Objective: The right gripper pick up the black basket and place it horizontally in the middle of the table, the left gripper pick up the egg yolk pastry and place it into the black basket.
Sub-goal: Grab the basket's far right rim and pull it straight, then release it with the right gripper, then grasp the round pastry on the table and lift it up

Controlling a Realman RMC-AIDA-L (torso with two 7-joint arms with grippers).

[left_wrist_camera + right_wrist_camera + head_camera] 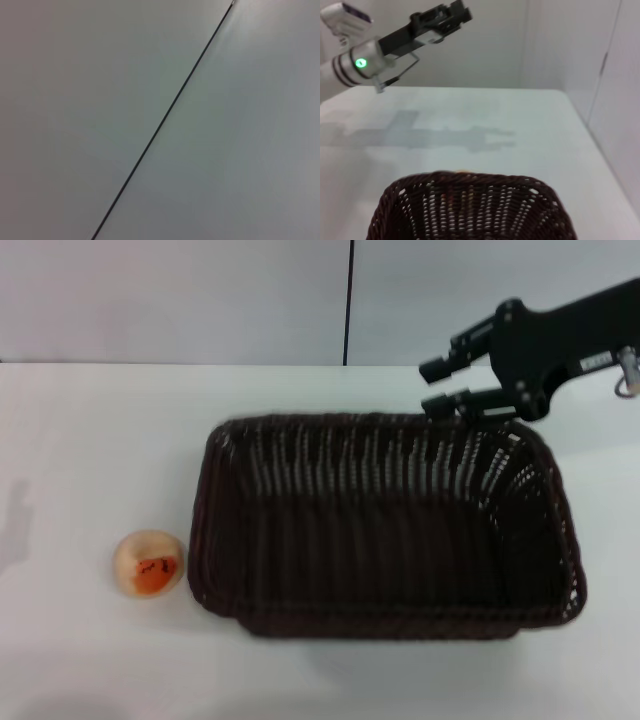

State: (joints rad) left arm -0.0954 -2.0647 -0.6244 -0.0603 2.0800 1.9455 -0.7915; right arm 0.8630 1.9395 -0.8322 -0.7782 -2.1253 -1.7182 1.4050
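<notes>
The black basket (380, 530) lies lengthwise across the middle of the white table (90, 440). It is upright and holds nothing. My right gripper (432, 387) hangs just above the far right part of the basket's rim, with its fingers apart and nothing between them. The egg yolk pastry (149, 563) sits on the table just left of the basket, orange patch up. The right wrist view shows the basket's end (470, 210) below the camera. It also shows my left gripper (451, 14) held high above the far side of the table, away from the pastry.
A pale wall with a dark vertical seam (350, 300) stands behind the table. The left wrist view shows only that wall and seam (160, 125). The table's far edge runs behind the basket's long side.
</notes>
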